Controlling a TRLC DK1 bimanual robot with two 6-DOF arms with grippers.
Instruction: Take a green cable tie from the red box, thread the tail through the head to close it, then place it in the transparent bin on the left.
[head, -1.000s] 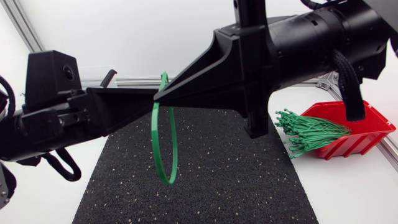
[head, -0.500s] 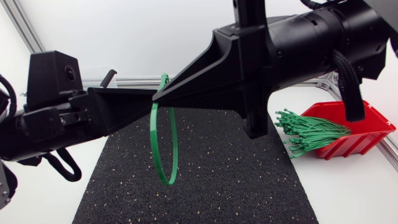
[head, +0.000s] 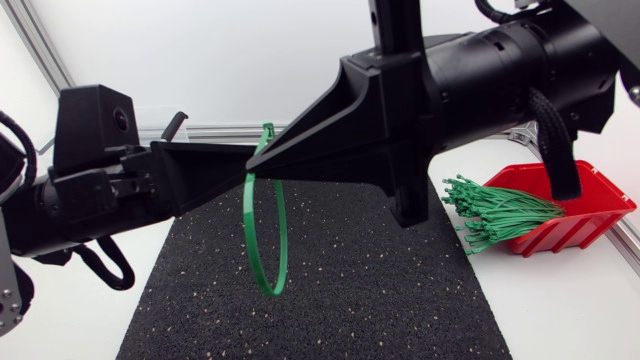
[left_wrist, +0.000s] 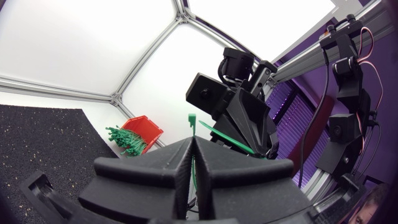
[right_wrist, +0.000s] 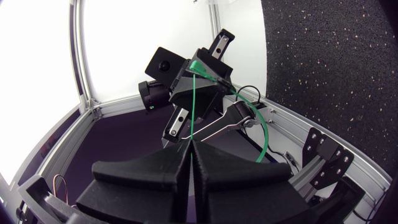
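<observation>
While my left hand and right hand both clamp the green cable tie at its top, its loop hangs above the black mat. It looks light, springy and slick, so it is best held across the flat strap.

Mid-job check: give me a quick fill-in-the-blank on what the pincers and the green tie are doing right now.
1. The green cable tie is bent into a ____ hanging above the black mat.
2. The left pincer and the right pincer are both ____ on that tie.
3. The spare ties stick out of a box whose colour is ____.
Missing words: loop; shut; red.
</observation>
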